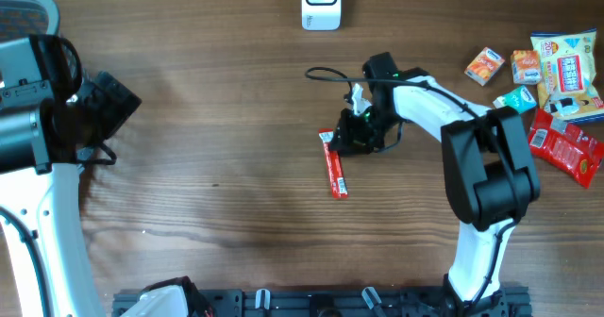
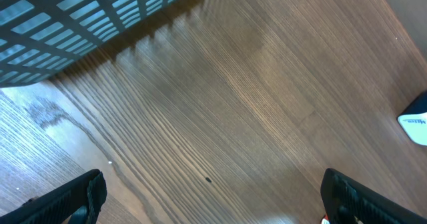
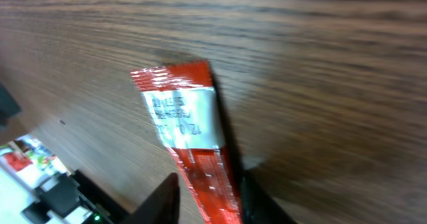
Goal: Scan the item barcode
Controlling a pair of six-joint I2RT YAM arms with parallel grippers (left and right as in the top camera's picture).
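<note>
A long red stick packet lies flat on the wooden table, with a silver printed patch near its end. My right gripper reaches down over the packet's upper end. In the right wrist view its two dark fingers straddle the red packet without gripping it, and the right gripper is partly open. A white scanner stands at the table's far edge. My left gripper hangs open over bare wood at the far left, holding nothing.
Several snack packets are clustered at the right edge. A blue-grey mesh basket sits at the far left corner. A black cable loops beside the right wrist.
</note>
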